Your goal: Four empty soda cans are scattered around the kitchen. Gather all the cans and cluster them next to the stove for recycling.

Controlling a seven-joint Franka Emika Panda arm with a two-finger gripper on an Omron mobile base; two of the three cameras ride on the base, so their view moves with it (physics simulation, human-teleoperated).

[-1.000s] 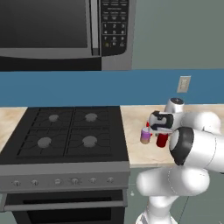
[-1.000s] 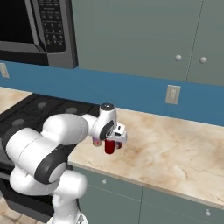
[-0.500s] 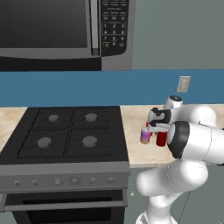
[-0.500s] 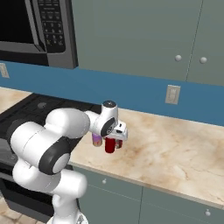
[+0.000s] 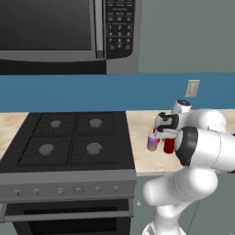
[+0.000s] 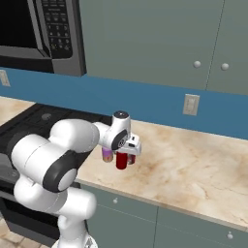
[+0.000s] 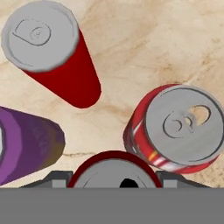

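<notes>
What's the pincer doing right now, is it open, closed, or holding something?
Pincer: closed on a red soda can, upright among three other cans on the counter beside the stove.

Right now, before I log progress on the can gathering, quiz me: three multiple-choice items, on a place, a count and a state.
1. The cans stand: A on the stove's burners; B on the counter right of the stove; C on the floor.
2. Cans in the hand view: A two; B three; C four.
3. The pincer is: A wide open; B shut on a red can; C shut on a spoon.
1 B, marble beside the cooktop; 2 C, three red, one purple can; 3 B, its top fills the pincer.
</notes>
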